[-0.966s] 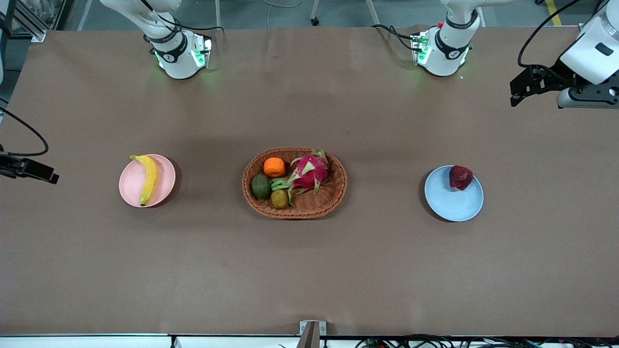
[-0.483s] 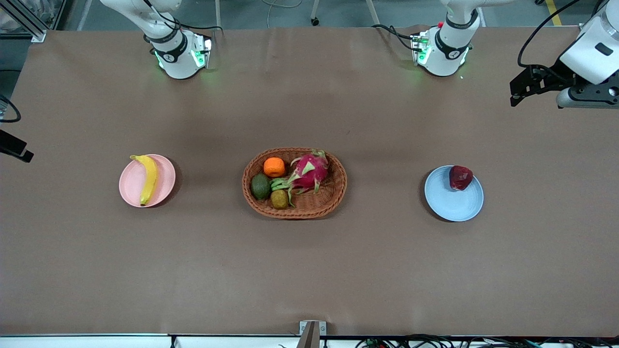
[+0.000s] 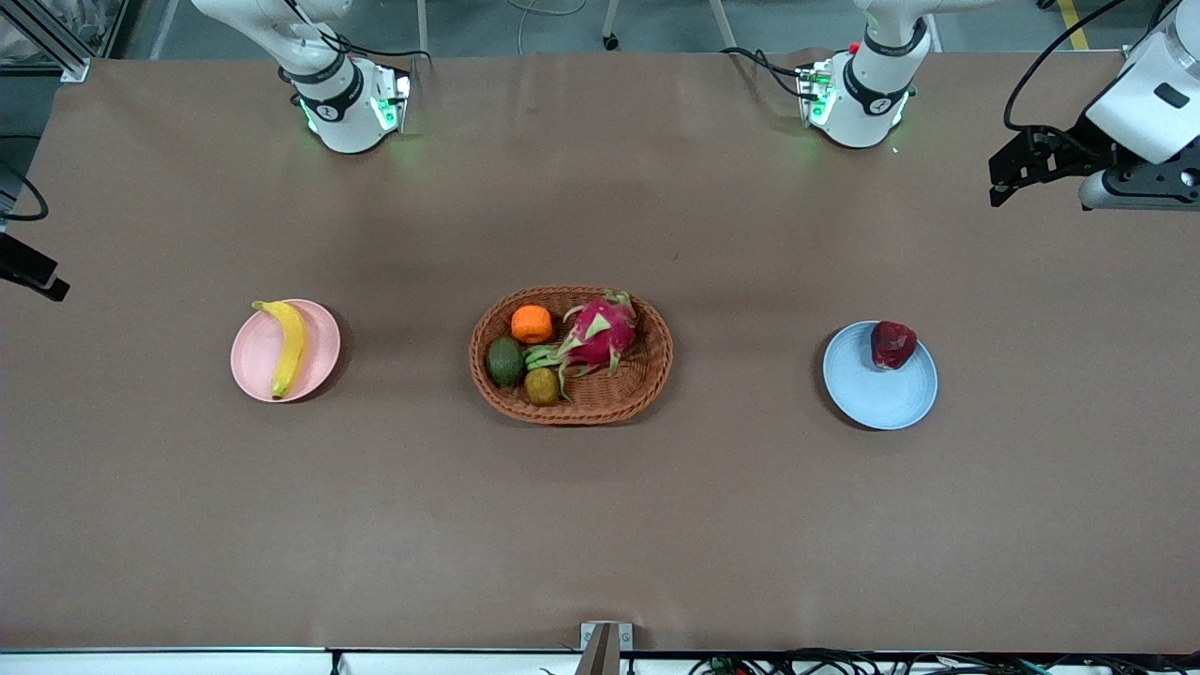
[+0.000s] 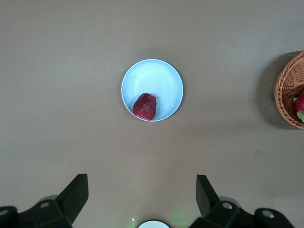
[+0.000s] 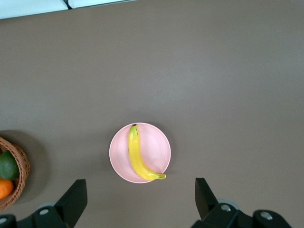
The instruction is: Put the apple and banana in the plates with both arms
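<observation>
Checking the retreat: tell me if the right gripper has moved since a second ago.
Yes. The right gripper has pulled away from the pink plate, toward the table's edge, open.

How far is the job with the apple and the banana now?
It looks done. The banana lies on the pink plate, and the apple sits on the blue plate near its rim. Nothing is in hand: the left claw and right claw are open and empty, high above their plates. Nothing seems left; the other fruit remains in the basket.
</observation>
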Available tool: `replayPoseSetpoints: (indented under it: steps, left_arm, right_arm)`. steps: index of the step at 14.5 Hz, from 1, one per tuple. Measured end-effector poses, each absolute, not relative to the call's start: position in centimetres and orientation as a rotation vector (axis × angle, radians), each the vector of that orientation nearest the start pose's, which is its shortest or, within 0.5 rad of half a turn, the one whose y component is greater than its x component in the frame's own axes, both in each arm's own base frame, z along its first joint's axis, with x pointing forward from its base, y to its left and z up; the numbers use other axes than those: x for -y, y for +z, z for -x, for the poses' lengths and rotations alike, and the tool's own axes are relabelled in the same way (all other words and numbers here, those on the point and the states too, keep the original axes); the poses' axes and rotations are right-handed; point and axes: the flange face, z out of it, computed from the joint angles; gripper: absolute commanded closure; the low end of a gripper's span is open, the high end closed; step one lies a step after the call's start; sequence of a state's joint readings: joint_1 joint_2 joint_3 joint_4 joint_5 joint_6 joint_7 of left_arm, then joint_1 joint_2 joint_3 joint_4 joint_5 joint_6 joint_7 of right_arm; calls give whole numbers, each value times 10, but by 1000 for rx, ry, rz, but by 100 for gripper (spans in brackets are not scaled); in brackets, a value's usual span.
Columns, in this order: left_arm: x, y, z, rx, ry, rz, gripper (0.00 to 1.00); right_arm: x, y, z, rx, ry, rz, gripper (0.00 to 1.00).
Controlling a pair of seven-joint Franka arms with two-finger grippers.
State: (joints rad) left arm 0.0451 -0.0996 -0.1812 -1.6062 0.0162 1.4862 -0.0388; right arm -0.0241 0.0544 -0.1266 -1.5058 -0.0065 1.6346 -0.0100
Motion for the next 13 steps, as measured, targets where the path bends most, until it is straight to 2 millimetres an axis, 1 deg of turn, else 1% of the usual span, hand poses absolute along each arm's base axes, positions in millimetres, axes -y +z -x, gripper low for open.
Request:
replayPoseSetpoints:
  steps: [3, 6, 8, 13]
  left_arm:
    - [68, 653, -510, -131, 30, 3103, 0]
    - [68, 653, -510, -131, 30, 3103, 0]
    - [68, 653, -510, -131, 29, 3103, 0]
    - [68, 653, -510, -132, 29, 3103, 0]
  right_arm:
    - [82, 624, -553, -209, -134, 3142, 0]
    - [79, 616, -534, -203, -116, 3135, 0]
    - [79, 617, -530, -203, -123, 3133, 0]
    - [79, 621, -529, -201, -137, 3133, 0]
